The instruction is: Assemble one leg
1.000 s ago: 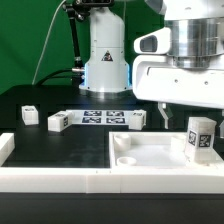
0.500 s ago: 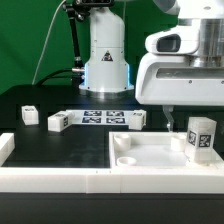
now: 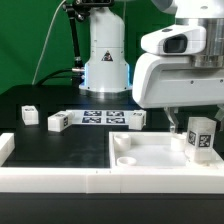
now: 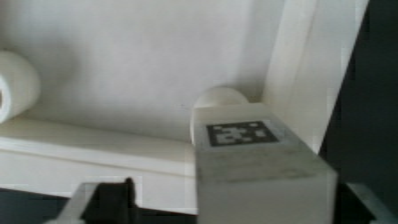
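Observation:
A white leg (image 3: 200, 137) with a black-and-white tag stands upright in the near corner of the large white tray-like panel (image 3: 150, 152), at the exterior view's right. My gripper (image 3: 192, 118) hangs just above it, open, with one finger (image 3: 170, 121) showing beside the leg. In the wrist view the leg (image 4: 258, 160) stands between my spread fingers, and the gripper (image 4: 231, 205) does not touch it. A gap shows between the leg and one finger (image 4: 107, 200). A round corner hole (image 4: 222, 97) lies beside the leg.
Three more white legs (image 3: 29, 114) (image 3: 58, 121) (image 3: 136, 119) lie on the black table behind the panel. The marker board (image 3: 100, 117) lies between them. The arm's base (image 3: 105, 60) stands at the back. A white L-shaped rail (image 3: 50, 178) runs along the front left.
My gripper has stayed at the same height. The leg stays standing in the panel's corner.

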